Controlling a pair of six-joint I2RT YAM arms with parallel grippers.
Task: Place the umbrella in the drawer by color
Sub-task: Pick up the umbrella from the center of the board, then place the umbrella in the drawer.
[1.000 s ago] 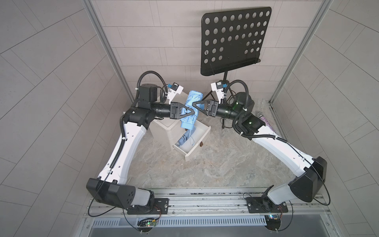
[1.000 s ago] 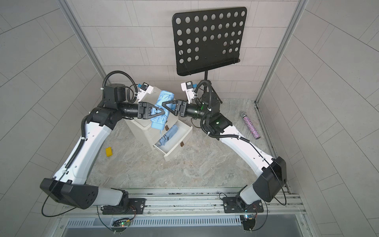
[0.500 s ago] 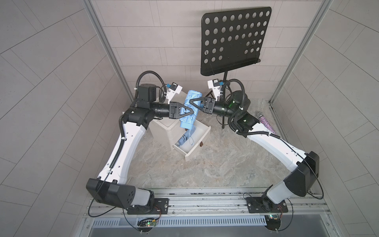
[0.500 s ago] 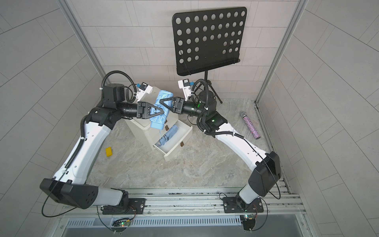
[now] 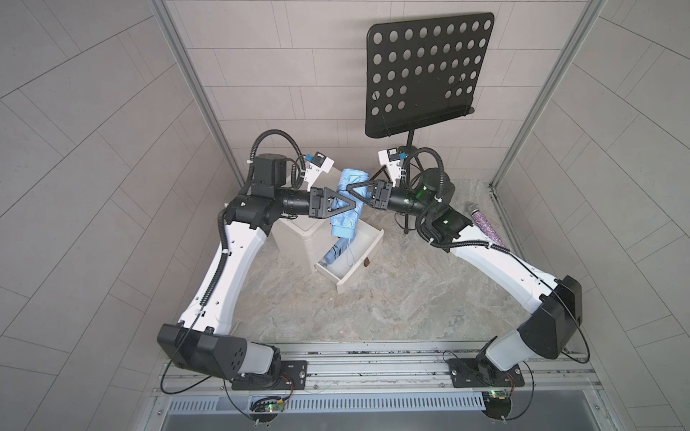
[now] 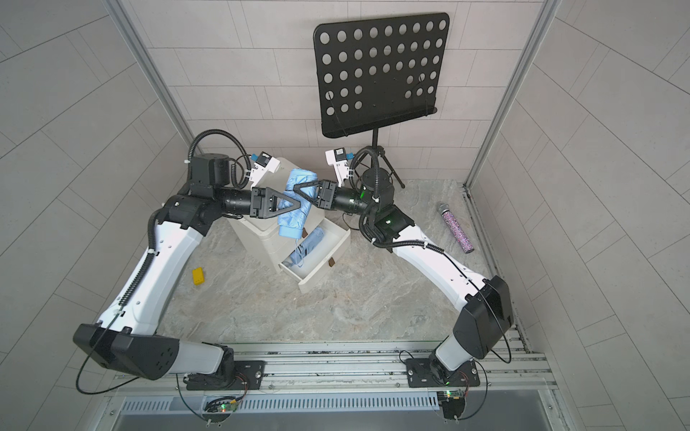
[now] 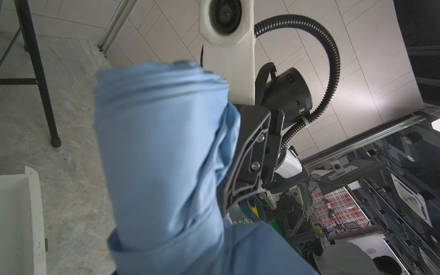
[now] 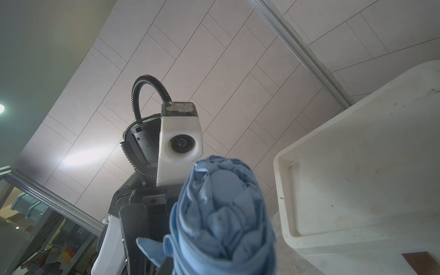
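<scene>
umbrella [image 5: 342,224], pale blue and folded, hangs tilted in the air, cap end up toward the back wall, lower end over the inner part of the open drawer [image 5: 347,282]. right gripper [image 5: 354,191] reaches in from the music stand's side and is clamped on the umbrella's upper part. in the left wrist view one of its fingers [image 7: 250,154] presses into the cloth. left gripper [image 5: 351,204] meets the umbrella from the opposite side at mid-length. it shows edge-on in both top views, so i cannot tell whether its jaws are apart or pinching. the two grippers' tips sit just beside each other.

the drawer is the lowest one of a white cabinet [image 5: 298,239] and is pulled out at a slant toward the front, its brown handle [image 5: 367,263] on the front panel. a second blue bundle [image 5: 338,253] lies in it along the left arm's side, with bare drawer floor on the other side. open bench [image 5: 373,309] runs from the drawer front to the rail [image 5: 373,367].

the music stand [image 5: 425,71] stands near the back wall, its legs close behind the right wrist. a glittery microphone [image 5: 485,227] lies near the right wall, beside the right forearm. in a top view a yellow block [image 6: 198,276] lies by the left forearm, apart from the cabinet.
</scene>
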